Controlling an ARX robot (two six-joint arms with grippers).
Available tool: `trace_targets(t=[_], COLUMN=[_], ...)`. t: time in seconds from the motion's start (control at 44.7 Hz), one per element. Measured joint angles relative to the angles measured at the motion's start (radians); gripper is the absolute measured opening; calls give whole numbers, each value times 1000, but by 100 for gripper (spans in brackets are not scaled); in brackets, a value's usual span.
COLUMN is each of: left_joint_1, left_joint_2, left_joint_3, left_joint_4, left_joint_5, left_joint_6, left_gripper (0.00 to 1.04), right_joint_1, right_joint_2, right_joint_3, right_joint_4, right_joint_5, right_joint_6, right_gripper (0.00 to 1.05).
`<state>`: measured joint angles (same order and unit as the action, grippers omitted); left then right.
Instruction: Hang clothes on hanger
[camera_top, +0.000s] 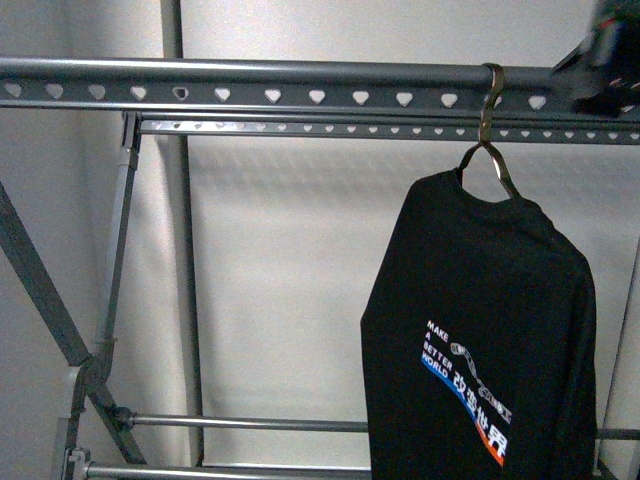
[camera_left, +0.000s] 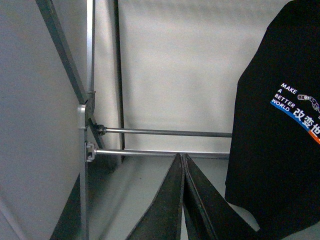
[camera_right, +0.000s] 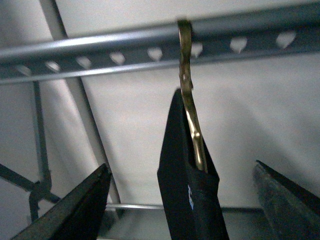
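The clothes, a black shirt (camera_top: 480, 330) with white text and a blue, white and orange graphic, hang from a small shiny coat hook (camera_top: 489, 110) looped over the hanger's top rail (camera_top: 270, 82), the grey one with heart-shaped holes. My right gripper (camera_right: 181, 167) is open, its fingers well apart on either side of the shirt's collar (camera_right: 192, 200), touching neither it nor the hook (camera_right: 185, 65). In the front view it is a dark blur (camera_top: 605, 60) by the rail's right end. My left gripper (camera_left: 181, 157) is shut on nothing, low down and left of the shirt's body (camera_left: 270, 150).
The rack has a second, thinner perforated rail (camera_top: 400, 129) behind the top one. An upright post (camera_top: 185, 300), a diagonal brace (camera_top: 40, 290) and two low cross bars (camera_left: 160, 141) stand left of the shirt. A pale wall (camera_top: 290, 280) lies behind.
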<state>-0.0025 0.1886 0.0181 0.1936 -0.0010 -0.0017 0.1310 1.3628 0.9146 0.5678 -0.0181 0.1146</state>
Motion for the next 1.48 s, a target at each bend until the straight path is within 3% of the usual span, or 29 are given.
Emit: trace_targets(t=[0.067, 0.179, 0.246, 0.291, 0.336, 0.403, 0.447, 0.649, 0.716, 0.805, 1.342, 1.387, 1.477], left_joint_1=[0, 0, 0, 0, 0, 0, 0, 0, 0, 0, 0, 0, 0], left_joint_2=[-13, -164, -182, -183, -183, -184, -184, -185, -184, -184, -185, -185, -185], left_joint_3=[0, 0, 0, 0, 0, 0, 0, 0, 0, 0, 0, 0, 0], left_joint_4=[-13, -183, -190, -190, -190, -191, -191, -191, -191, -191, -191, -191, -191], left_joint_5=[0, 1, 0, 1, 1, 1, 1, 0, 1, 0, 0, 1, 0], left_joint_6=[0, 0, 0, 0, 0, 0, 0, 0, 0, 0, 0, 0, 0], left_gripper=[4, 4, 4, 4, 4, 4, 4, 4, 4, 4, 4, 4, 17], right_joint_1=[16, 98, 200, 262, 240, 195, 174, 34, -56, -123, -129, -129, -129], right_joint_2=[-164, -542, -812, -988, -1136, -1209, -1224, -1290, -1303, -1314, -1358, -1358, -1358], right_joint_3=[-154, -490, -662, -688, -743, -795, -811, -837, -848, -859, -908, -908, -908], right_joint_4=[64, 90, -34, -271, -448, -537, -550, -562, -573, -573, -571, -571, -571], right_joint_5=[14, 113, 268, 377, 365, 330, 310, 168, 51, 31, 19, 19, 19], right_joint_6=[-27, -133, -219, -190, -159, -143, -139, -127, -127, -125, -125, -125, -125], right_gripper=[99, 97, 95, 85, 74, 64, 58, 13, 1, 2, 2, 6, 20])
